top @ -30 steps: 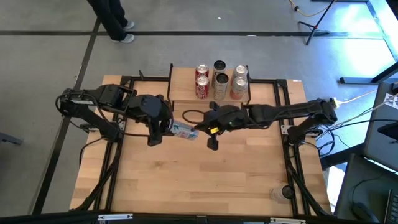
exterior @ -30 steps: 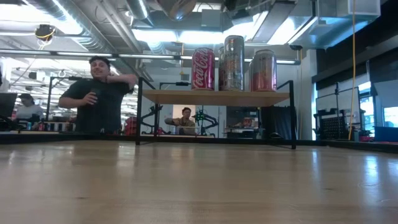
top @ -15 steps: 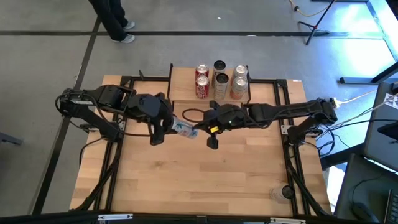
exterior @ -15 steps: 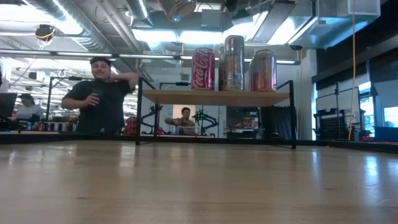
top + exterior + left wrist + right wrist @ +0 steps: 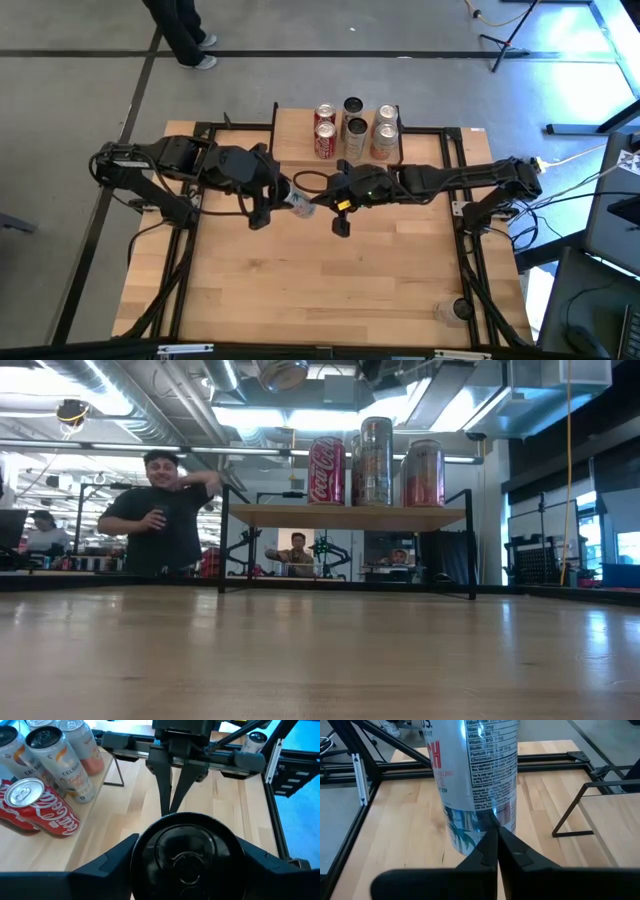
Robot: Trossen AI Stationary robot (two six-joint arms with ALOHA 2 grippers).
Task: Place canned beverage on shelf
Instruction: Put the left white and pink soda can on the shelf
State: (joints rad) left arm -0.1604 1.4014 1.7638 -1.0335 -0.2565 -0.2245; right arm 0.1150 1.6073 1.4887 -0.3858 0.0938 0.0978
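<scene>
At the centre of the high view, the left tool grips a slim silver can that is held in the air over the table. The can's long axis runs roughly across the frame, tilted slightly, one end buried in the left tool and the free end pointing toward the right arm. In the left wrist view only the can's dark round end shows, filling the lower middle between the arm's own fingers.

The right tool meets the can's free end from the right. Its two fingers are pressed together with no gap, their tips at the can's printed side.

Toward the upper middle of the high view stands the shelf, carrying a cluster of upright cans: two red cola cans and pale ones beside them.

In the low view a person stands at the left beyond the table.
</scene>
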